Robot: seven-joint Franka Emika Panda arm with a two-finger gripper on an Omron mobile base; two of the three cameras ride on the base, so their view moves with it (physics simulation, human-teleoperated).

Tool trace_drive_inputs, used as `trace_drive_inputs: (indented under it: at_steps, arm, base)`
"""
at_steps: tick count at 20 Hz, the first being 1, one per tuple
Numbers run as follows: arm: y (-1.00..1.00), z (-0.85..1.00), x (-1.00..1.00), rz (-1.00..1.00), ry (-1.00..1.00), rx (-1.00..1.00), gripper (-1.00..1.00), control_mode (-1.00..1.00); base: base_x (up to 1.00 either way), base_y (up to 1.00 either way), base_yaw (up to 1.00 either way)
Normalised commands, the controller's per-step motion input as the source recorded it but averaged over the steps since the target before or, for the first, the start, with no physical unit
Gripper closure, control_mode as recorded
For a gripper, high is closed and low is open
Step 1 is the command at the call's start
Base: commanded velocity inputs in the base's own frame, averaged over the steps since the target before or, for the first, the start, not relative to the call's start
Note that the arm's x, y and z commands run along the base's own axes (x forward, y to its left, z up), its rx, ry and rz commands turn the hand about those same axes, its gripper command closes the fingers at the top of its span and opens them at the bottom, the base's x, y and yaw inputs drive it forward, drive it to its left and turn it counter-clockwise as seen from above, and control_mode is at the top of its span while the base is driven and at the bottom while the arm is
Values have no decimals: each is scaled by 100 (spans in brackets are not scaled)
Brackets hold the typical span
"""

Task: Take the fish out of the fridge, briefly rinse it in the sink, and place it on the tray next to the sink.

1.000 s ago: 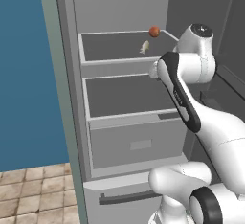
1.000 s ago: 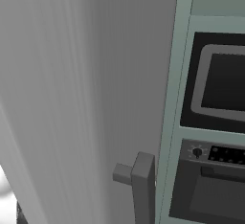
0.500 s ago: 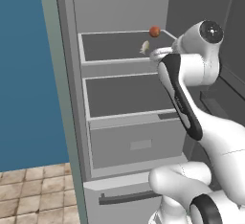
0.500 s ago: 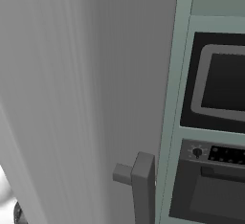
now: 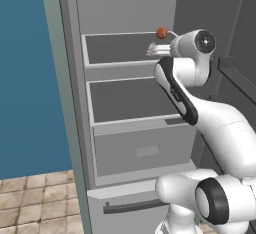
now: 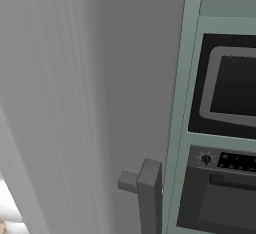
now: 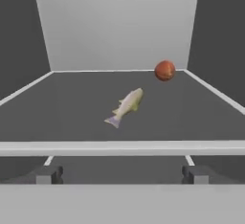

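While the fish [image 7: 126, 106] lies ungrasped mid-shelf in the open fridge [image 5: 125, 128], w/ an orange ball [image 7: 165, 70] far-right of it, the gripper [image 7: 122, 175], jaws wide and empty, faces it: pick-up, rinse and tray placement all remain.

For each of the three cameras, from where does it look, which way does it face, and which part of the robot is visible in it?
Left base view: behind the arm on its left, facing the open fridge; the white arm rises from the lower right toward the shelf with the fish and the reddish ball.
Right base view: behind the arm on its right, facing the grey fridge door close up, with the built-in oven beside it.
Hand view: on the hand, facing into the shelf; the open gripper shows its fingertips at the bottom.
Shared: the left base and hand views both show the fish and the ball.
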Motion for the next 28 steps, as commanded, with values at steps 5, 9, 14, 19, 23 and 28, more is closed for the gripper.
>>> trace_drive_inputs:
  at_steps: [5, 9, 14, 19, 23, 28]
  arm:
    - [1, 10, 100, 0, 8, 6, -100, -100]
    - [12, 1, 68, 0, 11, 2, -100, -100]
    - [14, -16, 31, 0, 20, -2, -100, -100]
    - [12, -17, 39, 0, 20, 0, -100, -100]
    - [5, -11, 20, 0, 1, 0, -100, -100]
    - [0, -25, 37, 0, 0, 0, -100, -100]
  base:
    - [0, 0, 0]
    - [0, 0, 0]
    - [0, 0, 0]
    - [0, 0, 0]
    - [0, 0, 0]
    - [0, 0, 0]
